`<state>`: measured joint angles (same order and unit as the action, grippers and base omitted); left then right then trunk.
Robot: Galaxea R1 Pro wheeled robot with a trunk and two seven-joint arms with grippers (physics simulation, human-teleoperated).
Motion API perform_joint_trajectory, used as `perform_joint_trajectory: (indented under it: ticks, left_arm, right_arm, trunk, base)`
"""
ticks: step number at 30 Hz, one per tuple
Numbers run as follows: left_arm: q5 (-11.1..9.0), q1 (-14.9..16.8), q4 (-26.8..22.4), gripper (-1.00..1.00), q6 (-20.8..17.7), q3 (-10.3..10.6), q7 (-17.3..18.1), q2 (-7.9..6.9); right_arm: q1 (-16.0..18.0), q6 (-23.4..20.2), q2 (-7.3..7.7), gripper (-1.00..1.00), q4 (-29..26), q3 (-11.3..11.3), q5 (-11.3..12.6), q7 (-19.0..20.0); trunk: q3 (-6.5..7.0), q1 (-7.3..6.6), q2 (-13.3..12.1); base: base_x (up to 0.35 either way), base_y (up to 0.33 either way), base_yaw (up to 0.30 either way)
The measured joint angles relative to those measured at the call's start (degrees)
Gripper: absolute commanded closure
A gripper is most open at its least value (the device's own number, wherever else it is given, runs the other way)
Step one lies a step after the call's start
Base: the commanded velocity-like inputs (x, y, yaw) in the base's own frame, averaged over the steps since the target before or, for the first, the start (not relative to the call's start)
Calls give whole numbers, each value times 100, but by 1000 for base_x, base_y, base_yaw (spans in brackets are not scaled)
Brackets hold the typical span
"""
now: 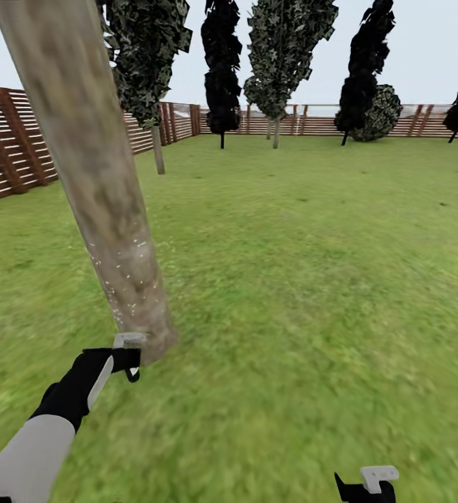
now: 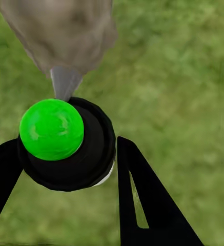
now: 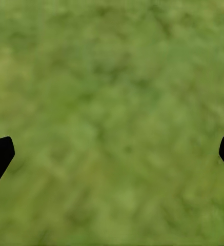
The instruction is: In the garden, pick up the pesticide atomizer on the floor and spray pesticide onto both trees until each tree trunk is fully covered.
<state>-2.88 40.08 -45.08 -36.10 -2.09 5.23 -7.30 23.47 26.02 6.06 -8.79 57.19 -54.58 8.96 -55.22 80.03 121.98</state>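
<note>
The head camera looks forward and down across the lawn (image 1: pixel 312 279) toward the fence (image 1: pixel 12 140). Both wrist cameras face down, close over grass; head and left wrist views share the tree trunk (image 1: pixel 110 202) base.

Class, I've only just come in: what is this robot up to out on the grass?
The robot's left tool holds the pesticide atomizer with its nozzle aimed at the base of the near tree trunk. Fine white specks dot the trunk's lower part, while the upper bark looks bare. The right tool hangs open over the lawn, holding nothing.
</note>
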Motion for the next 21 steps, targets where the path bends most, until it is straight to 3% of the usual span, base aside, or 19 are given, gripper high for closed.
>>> perform_joint_trajectory:
  ticks: [1,3,6,17,21]
  left_arm:
    - [-7,0,3,100,5,-202,-11,5]
    - [-36,-1,8,100,6,-250,-13,9]
    - [-45,-1,43,100,12,-249,-14,18]
    - [-45,-1,61,100,15,-248,-14,36]
    - [-33,-1,61,100,15,-257,-14,27]
  right_arm:
    - [0,0,0,-100,0,-2,0,0]
    - [0,0,0,-100,0,-3,0,0]
    - [0,0,0,-100,0,-4,0,0]
    - [0,0,-1,-100,0,-6,0,1]
    - [0,0,-8,-100,3,-6,0,3]
  trunk:
    - [0,0,0]
    - [0,0,0]
    - [0,0,0]
    - [0,0,0]
    - [0,0,0]
  base:
    - [83,-269,268]
    - [82,-269,269]
    - [81,-269,227]
    - [81,-269,7]
    - [81,-269,187]
